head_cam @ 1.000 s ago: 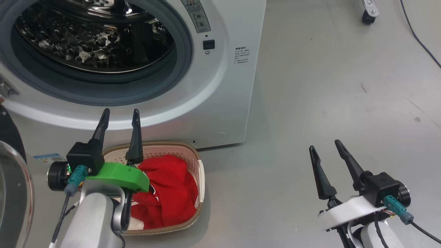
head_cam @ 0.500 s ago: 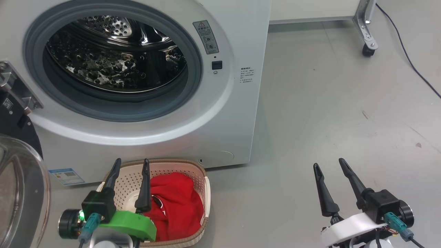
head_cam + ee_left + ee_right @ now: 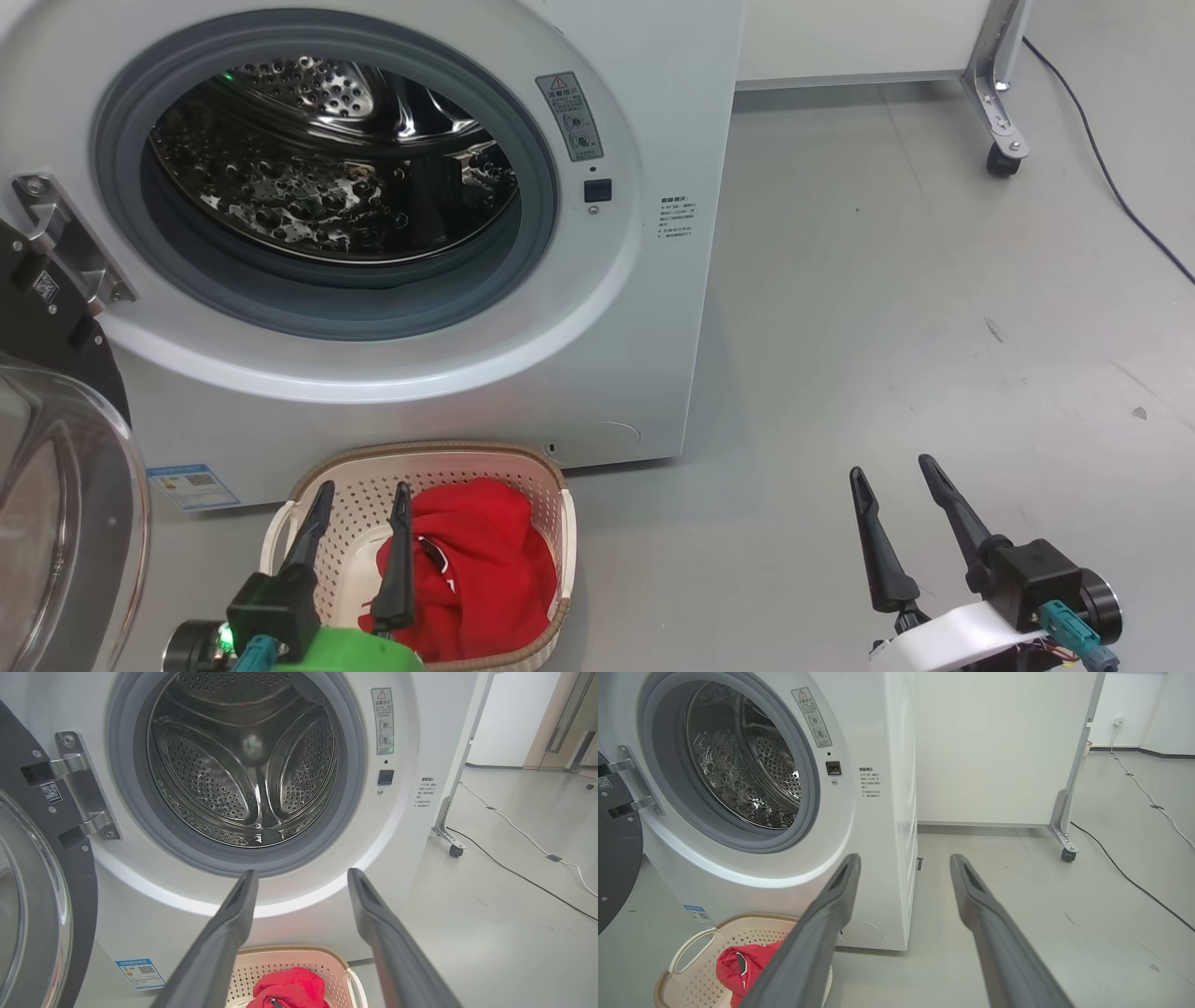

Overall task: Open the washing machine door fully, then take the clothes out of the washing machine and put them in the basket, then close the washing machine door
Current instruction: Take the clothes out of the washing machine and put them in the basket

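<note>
Down at the foot of the washing machine, I am holding my left end effector over the basket, fingers spread wide and gripping nothing. My right end effector is hanging equally open and empty above the floor, well off to the right. The clothes are lying bunched in the basket's right half, and the drum is looking bare from each angle I have — so I am judging the unloading done and the closing to be the step in hand. The washing machine door is standing swung out on its hinge at my far left, its glass bulge showing. To do this well, I am planning to reach my left arm round the door's free edge, push on its dark frame rather than the glass, and follow the hinge's arc so my fingers are not slipping — then press near the small dark catch until it is seating, keeping clear of the basket.
</note>
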Controlling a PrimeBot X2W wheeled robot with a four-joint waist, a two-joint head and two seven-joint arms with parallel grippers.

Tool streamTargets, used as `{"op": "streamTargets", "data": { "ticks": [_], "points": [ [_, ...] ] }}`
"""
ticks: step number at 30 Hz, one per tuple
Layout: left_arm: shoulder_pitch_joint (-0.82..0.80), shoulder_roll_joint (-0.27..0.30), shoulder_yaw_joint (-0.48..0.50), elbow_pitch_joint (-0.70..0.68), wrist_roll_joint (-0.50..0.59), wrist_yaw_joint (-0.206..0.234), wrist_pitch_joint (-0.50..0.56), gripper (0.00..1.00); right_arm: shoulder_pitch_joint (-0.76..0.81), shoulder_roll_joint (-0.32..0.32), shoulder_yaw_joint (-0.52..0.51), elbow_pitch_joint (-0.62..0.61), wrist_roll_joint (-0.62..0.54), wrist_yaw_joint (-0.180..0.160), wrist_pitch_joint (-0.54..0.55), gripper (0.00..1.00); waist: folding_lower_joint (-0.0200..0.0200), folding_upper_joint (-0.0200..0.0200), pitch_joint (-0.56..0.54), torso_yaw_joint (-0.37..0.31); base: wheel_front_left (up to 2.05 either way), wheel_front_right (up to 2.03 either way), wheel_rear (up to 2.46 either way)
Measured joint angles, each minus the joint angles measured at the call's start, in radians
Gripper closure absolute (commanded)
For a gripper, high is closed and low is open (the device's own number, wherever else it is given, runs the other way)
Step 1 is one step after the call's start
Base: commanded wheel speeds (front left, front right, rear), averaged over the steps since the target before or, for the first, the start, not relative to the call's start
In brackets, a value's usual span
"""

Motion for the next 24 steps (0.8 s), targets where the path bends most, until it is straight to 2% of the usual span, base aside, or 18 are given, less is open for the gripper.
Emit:
{"op": "streamTargets", "data": {
  "ticks": [24],
  "points": [
    [0.056,0.012,-0.022,-0.075,0.019,0.009,0.032,0.0,0.017,0.001,0.012,-0.009,0.001,-0.021,0.0,0.0,0.0,0.0,-0.01,0.001,0.0,0.0,0.0]
  ]
}}
